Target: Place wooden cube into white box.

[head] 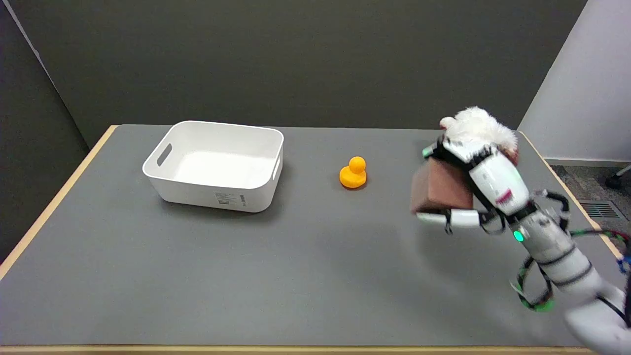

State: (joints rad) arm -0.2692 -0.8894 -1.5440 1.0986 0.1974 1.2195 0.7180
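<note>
**A:** Where is the hand, and what is it doing?

**B:** The right hand (473, 185) is at the right side of the picture, on a white arm (557, 251) that reaches in from the lower right corner. Its fingers are clamped on the cube (440, 190). Fingers wrap over the cube's top edge and one white finger lies along its underside, so the cube is pinched from above and below.

**A:** What does the cube look like, and is it on the table?

**B:** It is reddish-brown wood, tilted, with one broad face turned toward the left. It looks lifted off the grey table (276, 276); a soft shadow falls on the table below and to its left.

**A:** What is nearest to the hand?

**B:** Just behind it, a fluffy white toy (475, 125) sits near the table's far right edge. The hand partly hides its lower part.

**A:** And farther out?

**B:** To the left, about mid-table, a small orange duck (353, 173) stands upright. Farther left again is the white box (182, 190), rectangular and open-topped, with handle slots in its short ends and a label on its near wall. Its inside shows nothing in it. The cube is well apart from the box, with the duck between them.

**A:** Anything around the table?

**B:** A dark wall behind it, and a pale wall at the far right.
</note>
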